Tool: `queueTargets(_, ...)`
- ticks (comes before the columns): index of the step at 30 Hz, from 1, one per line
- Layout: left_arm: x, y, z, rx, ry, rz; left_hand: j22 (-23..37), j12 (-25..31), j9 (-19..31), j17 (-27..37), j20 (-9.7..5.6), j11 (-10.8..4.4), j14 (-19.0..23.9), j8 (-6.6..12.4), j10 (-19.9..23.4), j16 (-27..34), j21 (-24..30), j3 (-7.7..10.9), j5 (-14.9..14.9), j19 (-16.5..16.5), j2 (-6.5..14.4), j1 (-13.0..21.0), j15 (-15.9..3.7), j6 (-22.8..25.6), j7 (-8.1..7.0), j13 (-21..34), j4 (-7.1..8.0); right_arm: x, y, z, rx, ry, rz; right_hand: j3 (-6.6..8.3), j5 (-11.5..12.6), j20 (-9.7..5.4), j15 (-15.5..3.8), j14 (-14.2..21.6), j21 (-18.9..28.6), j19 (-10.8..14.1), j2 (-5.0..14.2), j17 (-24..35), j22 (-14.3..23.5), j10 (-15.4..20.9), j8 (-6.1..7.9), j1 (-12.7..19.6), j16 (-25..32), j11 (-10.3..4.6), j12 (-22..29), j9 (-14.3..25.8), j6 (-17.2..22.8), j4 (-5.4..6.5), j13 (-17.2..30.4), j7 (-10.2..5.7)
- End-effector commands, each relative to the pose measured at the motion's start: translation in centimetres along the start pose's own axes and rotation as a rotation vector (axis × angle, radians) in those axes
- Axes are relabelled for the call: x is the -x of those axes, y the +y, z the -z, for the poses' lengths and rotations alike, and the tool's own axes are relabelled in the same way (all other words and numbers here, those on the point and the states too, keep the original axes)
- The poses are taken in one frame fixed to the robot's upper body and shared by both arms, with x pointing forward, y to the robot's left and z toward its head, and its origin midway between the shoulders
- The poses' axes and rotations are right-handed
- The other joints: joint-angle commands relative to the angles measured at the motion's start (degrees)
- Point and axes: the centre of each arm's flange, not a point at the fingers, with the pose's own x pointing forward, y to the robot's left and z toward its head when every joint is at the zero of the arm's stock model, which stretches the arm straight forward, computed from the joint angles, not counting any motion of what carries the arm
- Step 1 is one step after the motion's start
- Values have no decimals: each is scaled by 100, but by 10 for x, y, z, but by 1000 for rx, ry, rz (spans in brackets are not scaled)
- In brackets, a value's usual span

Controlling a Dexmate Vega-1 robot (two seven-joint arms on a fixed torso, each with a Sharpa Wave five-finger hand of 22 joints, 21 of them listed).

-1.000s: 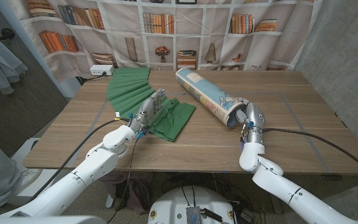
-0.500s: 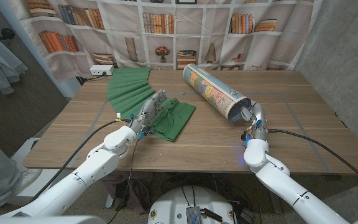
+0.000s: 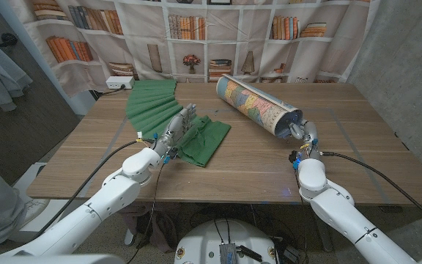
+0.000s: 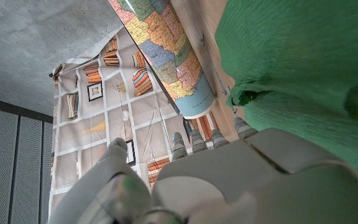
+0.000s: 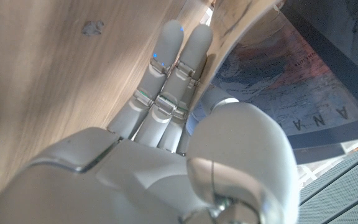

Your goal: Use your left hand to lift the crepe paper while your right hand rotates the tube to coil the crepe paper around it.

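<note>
Left hand [image 3: 178,128]: held above the green crepe paper [image 3: 196,136], fingers stretched out side by side over its folds, couldn't tell if they pinched any of it.
Crepe paper: spread on the wooden table [image 3: 233,165], running past those fingertips toward the far edge.
Right hand [image 3: 304,133]: at the tube's near open end, fingers [image 5: 169,68] pressed together, straight, slipped inside the rim.
Tube [image 3: 258,105]: map-printed, lying diagonally, stretching away beyond the right fingers.

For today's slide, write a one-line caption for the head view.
Left hand hovers above green crepe paper while right hand holds the end of a map-printed tube on a wooden table.
</note>
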Motion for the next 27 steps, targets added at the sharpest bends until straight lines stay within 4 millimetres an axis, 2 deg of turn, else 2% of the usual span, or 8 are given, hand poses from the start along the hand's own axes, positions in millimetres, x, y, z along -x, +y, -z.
queueTargets(1,1,1,-7,-79,8,-18,16,36,2,19,-11,2,-21,4,101,15,5,-27,13,32,23,-13,30,69,-34,18,-8,2,-14,-14,-114,23,-49,24,42,-182,8,-20,42,57,5,68,-9,74,18,64,55,-24,61,33,57,-44,60,14)
queueTargets(12,5,1,-9,-95,10,-21,15,36,2,18,-18,1,-17,5,121,14,6,-31,14,38,27,-13,35,93,-24,19,-7,-2,-22,-21,-203,29,-91,39,66,-181,9,-49,65,75,-4,176,-66,63,12,75,103,-24,89,68,79,-54,163,14)
queueTargets(16,8,2,-8,-6,-32,-25,15,47,2,18,-21,-4,-14,3,156,15,6,-31,14,40,30,-12,29,97,-28,20,-7,-3,-28,-23,-221,28,-101,44,73,-181,9,-63,72,77,-8,209,-86,63,14,77,114,-23,99,82,91,-56,197,22)
queueTargets(17,9,3,-10,-14,-37,-33,15,75,4,19,-15,-56,32,17,241,33,8,-33,14,48,34,-13,21,146,-28,23,-6,-3,-29,-24,-225,27,-106,46,75,-181,9,-68,73,77,-9,217,-90,68,12,78,115,-13,103,85,88,-57,205,18)
queueTargets(20,11,4,-18,-7,-60,-37,15,181,7,26,-4,-85,245,52,547,106,22,-40,12,92,39,-14,5,267,4,41,-4,-4,-31,-22,-254,27,-126,49,81,-181,8,-83,77,79,-11,226,-104,62,9,80,112,-8,107,87,98,-58,227,24)
queueTargets(22,12,4,-24,14,-79,-36,15,199,8,28,5,-106,289,60,601,119,26,-41,12,105,40,-12,7,295,6,44,-5,-4,-33,-23,-241,20,-132,53,90,-180,10,-103,87,77,-12,255,-133,69,-7,77,113,-73,123,83,104,-55,278,24)
queueTargets(27,14,5,-37,-69,-80,-43,17,253,8,32,9,-130,441,92,790,157,52,-42,12,189,47,-3,-11,418,19,56,-9,-5,-34,-22,-256,21,-145,52,95,-179,8,-99,97,75,-11,268,-159,63,-21,72,114,-86,134,79,113,-49,326,44)
